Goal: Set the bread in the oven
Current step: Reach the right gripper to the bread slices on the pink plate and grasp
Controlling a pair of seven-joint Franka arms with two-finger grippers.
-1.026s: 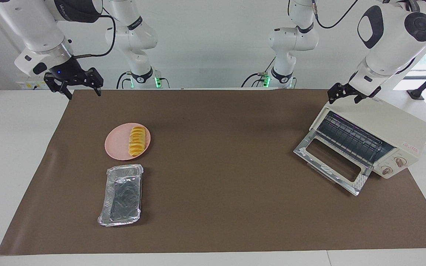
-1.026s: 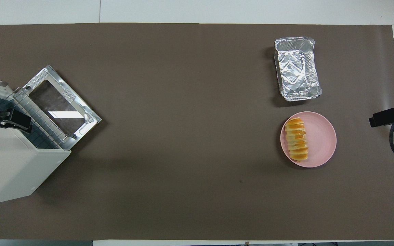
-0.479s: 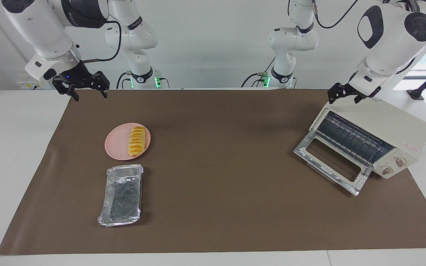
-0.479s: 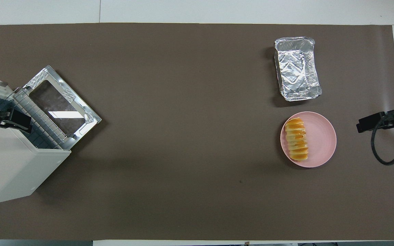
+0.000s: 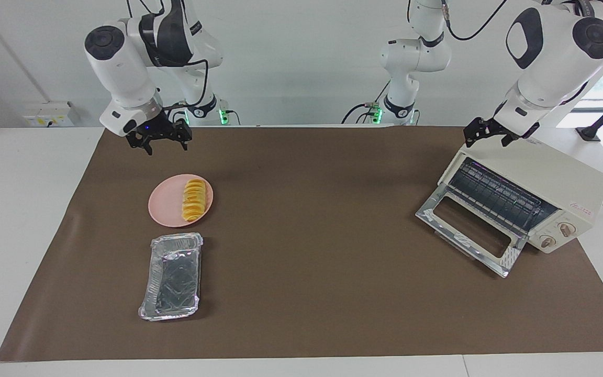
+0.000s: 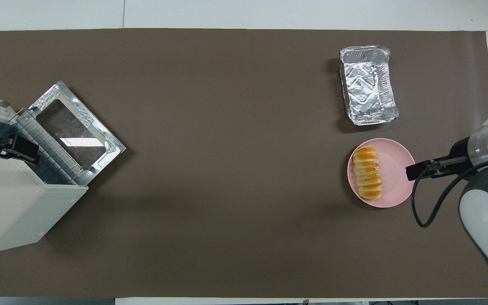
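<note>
Resting on a round pink plate (image 5: 168,209), the bread (image 5: 194,199) serves as the landmark for this entry: a ridged golden-orange loaf, lying lengthwise on the half of the plate toward the left arm's end of the table, untouched by either gripper. Foil tray (image 5: 171,277): silver, rectangular, nothing in it, just beside the plate and farther from the robots than the bread. Brown mat (image 5: 306,272): covers most of the white table (image 5: 19,220) and lies under the plate, the tray and the oven. Oven (image 5: 537,180): cream-white toaster oven, well apart from the bread at the left arm's end of the table, set at an angle; its glass door (image 5: 469,233) is dropped fully open onto the mat, the wire rack (image 5: 495,196) shows inside with no food on it, and two knobs sit at the end of its front. Right gripper (image 5: 164,141): up in the air over the mat near the plate's rim, on the robots' side of the bread, fingers spread apart and carrying nothing; in the overhead view its tip (image 6: 415,171) overlaps the plate's edge. Left gripper (image 5: 487,133): hanging over the top edge of the oven, well apart from the bread, fingers spread, holding nothing; this arm waits.
</note>
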